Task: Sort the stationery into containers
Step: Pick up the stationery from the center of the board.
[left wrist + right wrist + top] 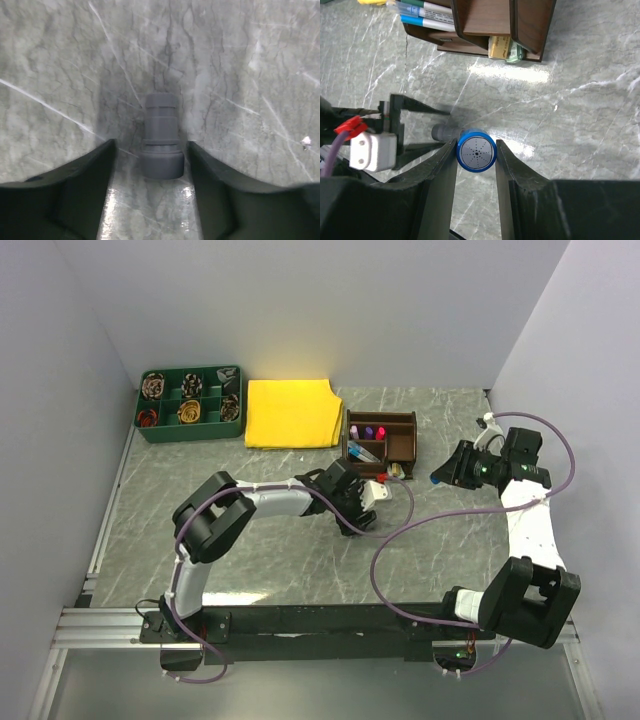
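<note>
The table is a grey, marble-patterned slab with pale veins, smooth enough to throw back a bright patch of light. On it, just in front of the organiser, lies a grey marker. It is a matte plastic cylinder stepped in rings, with a rounded, wider end. The left gripper straddles it with its dark fingers parted, one on each side. A sliver of table shows between the marker and each finger, so nothing is clamped.

The right gripper is closed on a blue marker and holds it high off the table, well to the right of the grey one. Its round end faces the wrist camera, a glossy blue rim around a flat silvery disc dotted with tiny holes.

The organiser is a boxy thing of dark brown wood with thin, smooth dividing walls. Pens with purple and pink caps stand in its rear compartments. White-barrelled markers with green and blue ends lie flat in the low front tray. Small tan and green eraser blocks sit in a bottom opening beside that tray.

Farther left, a folded yellow cloth lies soft and flat. Beyond it a green plastic tray has gridded cells that hold coiled round items.
</note>
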Controlling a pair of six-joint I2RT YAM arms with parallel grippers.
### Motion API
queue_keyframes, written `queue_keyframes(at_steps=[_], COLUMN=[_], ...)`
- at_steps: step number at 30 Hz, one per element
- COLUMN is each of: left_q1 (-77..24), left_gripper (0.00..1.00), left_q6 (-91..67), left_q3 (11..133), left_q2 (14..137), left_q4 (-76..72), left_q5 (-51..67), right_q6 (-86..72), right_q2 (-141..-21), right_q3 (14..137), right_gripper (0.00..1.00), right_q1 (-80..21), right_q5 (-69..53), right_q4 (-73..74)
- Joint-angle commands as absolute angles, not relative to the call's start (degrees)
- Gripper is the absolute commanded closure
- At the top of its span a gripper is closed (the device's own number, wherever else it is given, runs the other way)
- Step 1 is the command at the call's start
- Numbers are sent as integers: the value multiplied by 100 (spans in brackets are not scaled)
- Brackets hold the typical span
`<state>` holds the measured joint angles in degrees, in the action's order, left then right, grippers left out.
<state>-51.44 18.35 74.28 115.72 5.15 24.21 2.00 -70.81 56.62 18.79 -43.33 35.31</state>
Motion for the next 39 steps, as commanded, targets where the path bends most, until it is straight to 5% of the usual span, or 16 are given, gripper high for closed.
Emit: queue_keyframes(at_steps=[1, 5, 9, 12, 26, 39], left_q1=[-5159, -5150, -5028, -4721, -3806, -3858], left_gripper=[41, 51, 89, 96, 99, 99], left_q6=[1635, 1573, 1443, 1100, -736, -1151], left_q3=[7681, 7682, 7690, 7752, 8762, 9315], left_q2=[11742, 11786, 11777, 11663, 10907, 11197], left_q4=[624, 668, 835, 923, 589, 360], left_q5=[2531, 2584, 2864, 3469, 5817, 5977], right_q6=[272, 237, 79, -191, -3198, -4377], right_q2=[-6882, -6926, -6952, -6961, -7575, -7831], right_q3=[5625, 5660, 5625, 5572, 4966, 4553], right_gripper=[100, 100, 100, 100, 100, 99], right_q1=[1916, 1934, 1934, 1934, 1916, 1907], right_q5=[-4500, -4491, -4518, -4579, -6187, -7013], right_q4=[3419, 3367, 3252, 3173, 1249, 105])
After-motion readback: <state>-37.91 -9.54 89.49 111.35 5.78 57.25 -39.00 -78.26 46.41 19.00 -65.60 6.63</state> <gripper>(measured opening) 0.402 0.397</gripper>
